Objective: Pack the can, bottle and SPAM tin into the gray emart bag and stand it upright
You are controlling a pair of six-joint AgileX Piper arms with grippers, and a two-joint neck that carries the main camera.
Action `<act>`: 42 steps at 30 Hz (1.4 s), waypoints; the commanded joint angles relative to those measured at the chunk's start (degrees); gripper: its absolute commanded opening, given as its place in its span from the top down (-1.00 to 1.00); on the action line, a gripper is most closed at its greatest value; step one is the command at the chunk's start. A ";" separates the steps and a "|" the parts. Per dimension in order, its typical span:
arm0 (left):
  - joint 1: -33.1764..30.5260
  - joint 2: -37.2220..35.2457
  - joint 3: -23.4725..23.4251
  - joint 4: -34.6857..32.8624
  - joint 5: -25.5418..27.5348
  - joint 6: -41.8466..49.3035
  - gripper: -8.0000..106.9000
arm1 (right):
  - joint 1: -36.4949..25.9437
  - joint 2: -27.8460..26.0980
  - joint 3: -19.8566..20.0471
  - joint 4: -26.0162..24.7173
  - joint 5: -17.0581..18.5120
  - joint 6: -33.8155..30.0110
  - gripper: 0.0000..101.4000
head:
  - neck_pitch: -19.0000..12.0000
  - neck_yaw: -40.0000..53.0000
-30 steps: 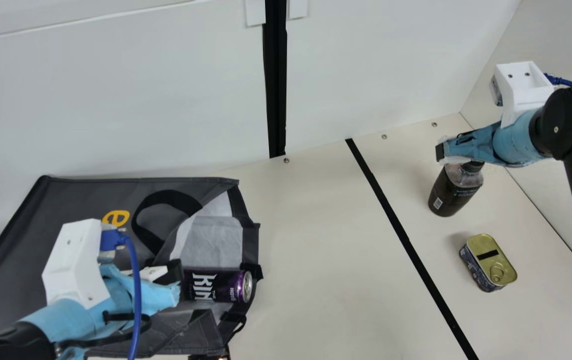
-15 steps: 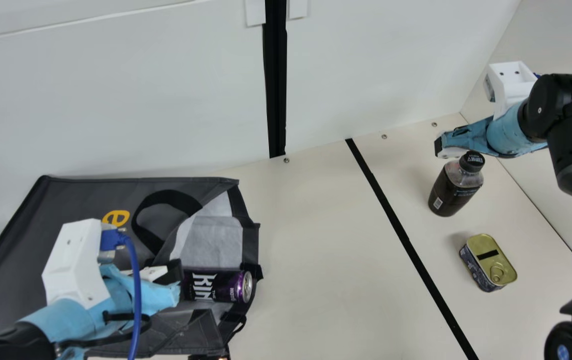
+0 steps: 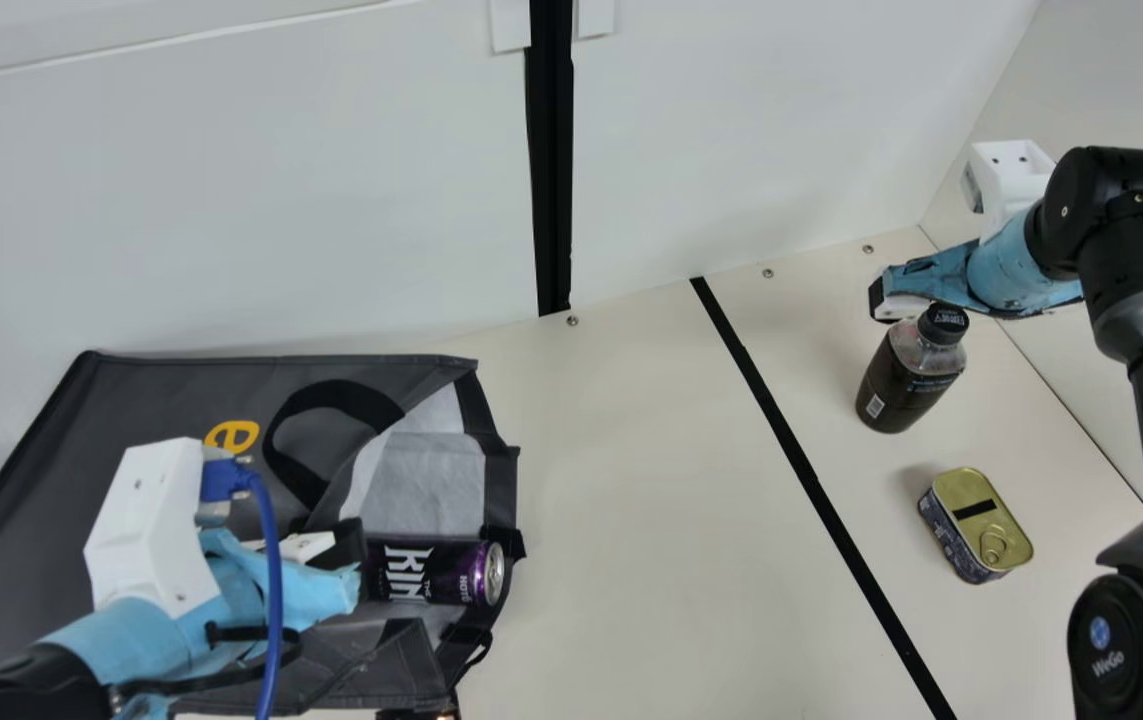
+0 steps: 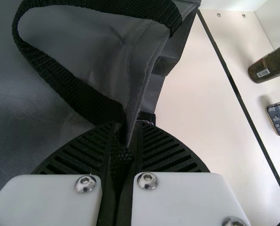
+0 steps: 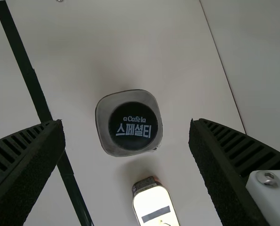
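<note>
Your left gripper [image 3: 356, 567] is clamping its fingers on the edge and strap of the gray emart bag [image 3: 131, 420], which is lying at left with the can [image 3: 431, 572] resting sideways in its mouth. Your right gripper [image 3: 886, 300] is holding its fingers apart above the upright bottle [image 3: 906, 385] at right, and the SPAM tin [image 3: 976, 525] is sitting nearer on the bench [image 3: 631, 500].

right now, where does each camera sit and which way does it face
Main view: on the neck, facing down across the table; both arms show.
Left wrist view: on the left wrist, facing the gray bag; its jaws stand shut on the bag's edge.
Right wrist view: on the right wrist, facing down at the bottle; its jaws stand open.
Main and left wrist views share bag, bottle, tin.
</note>
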 commanded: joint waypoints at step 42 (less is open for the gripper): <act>0.00 0.00 0.00 0.00 0.00 0.00 1.00 | -2.72 5.81 -2.20 3.77 1.76 -0.98 1.00 | -1.30 -0.14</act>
